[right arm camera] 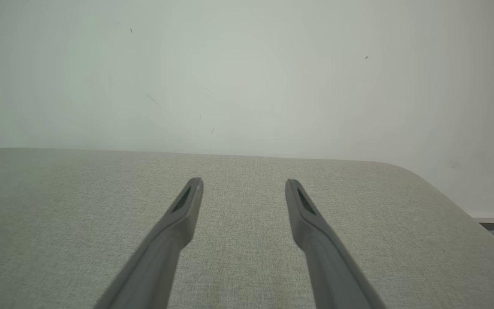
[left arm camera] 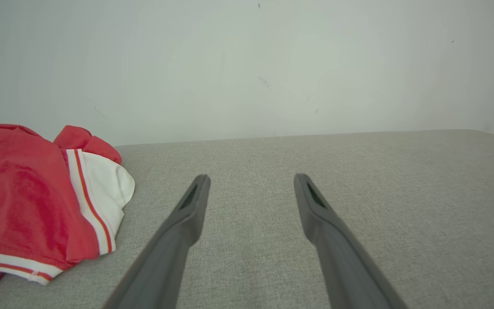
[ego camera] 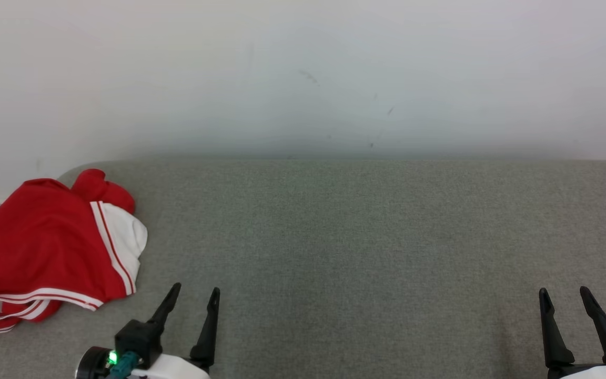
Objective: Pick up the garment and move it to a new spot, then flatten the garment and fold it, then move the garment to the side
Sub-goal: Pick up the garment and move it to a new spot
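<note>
The crumpled red-and-white garment (ego camera: 45, 247) lies untouched at the left end of the grey bench (ego camera: 361, 237), the left claw (ego camera: 195, 288) near it and the right claw (ego camera: 563, 289) well apart, both spread wide and empty, likely readied for the pick-up.

Our right claw (right arm camera: 243, 183) reaches over the grey fabric table (right arm camera: 49, 223), its two dark fingers spread wide with nothing between them. Beyond the table's far edge we face a pale wall (right arm camera: 247, 73); the table's corner rounds off at the view's right.
</note>
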Available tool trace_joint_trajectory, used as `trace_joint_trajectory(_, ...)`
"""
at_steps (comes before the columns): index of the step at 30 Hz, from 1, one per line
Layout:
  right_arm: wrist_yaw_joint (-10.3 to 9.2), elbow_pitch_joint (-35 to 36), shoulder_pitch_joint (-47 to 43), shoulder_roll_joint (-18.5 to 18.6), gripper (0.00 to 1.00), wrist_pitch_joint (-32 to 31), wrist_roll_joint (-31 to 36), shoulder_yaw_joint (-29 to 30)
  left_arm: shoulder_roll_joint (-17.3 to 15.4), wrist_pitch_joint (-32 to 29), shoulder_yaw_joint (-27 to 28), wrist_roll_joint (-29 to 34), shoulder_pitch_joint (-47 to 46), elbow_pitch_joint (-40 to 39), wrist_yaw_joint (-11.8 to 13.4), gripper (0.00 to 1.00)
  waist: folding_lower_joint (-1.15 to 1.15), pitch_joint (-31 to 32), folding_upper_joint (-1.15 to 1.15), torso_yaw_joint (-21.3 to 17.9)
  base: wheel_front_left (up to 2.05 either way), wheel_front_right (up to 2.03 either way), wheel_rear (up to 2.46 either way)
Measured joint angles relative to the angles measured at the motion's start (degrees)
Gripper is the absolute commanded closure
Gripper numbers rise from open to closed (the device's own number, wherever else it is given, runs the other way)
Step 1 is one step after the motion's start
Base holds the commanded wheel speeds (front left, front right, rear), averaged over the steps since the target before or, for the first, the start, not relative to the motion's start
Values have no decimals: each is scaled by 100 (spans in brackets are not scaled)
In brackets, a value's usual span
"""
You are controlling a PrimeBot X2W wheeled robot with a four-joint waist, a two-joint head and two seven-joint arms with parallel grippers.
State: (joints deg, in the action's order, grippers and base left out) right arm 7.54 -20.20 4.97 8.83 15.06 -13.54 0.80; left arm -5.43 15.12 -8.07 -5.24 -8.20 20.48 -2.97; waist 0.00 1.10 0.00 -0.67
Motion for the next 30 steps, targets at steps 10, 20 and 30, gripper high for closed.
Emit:
trace_joint_trajectory(10, 0, -7, -1, -1, 0, 9, -57, -34, 58, 0, 109, 8, 1, 14, -62, 0, 0, -8, 0, -30, 0, 0, 0)
trace_joint_trajectory(20, 0, -5, -48, 22, 0, 11, -82, -27, 94, 0, 105, 46, -57, 66, -129, 0, 0, 4, 0, 106, 0, 0, 0)
trace_joint_trajectory(30, 0, -49, -159, -14, 0, 11, -85, -94, 114, 0, 131, 71, -53, 98, -148, 0, 0, 114, 0, 866, 0, 0, 0)
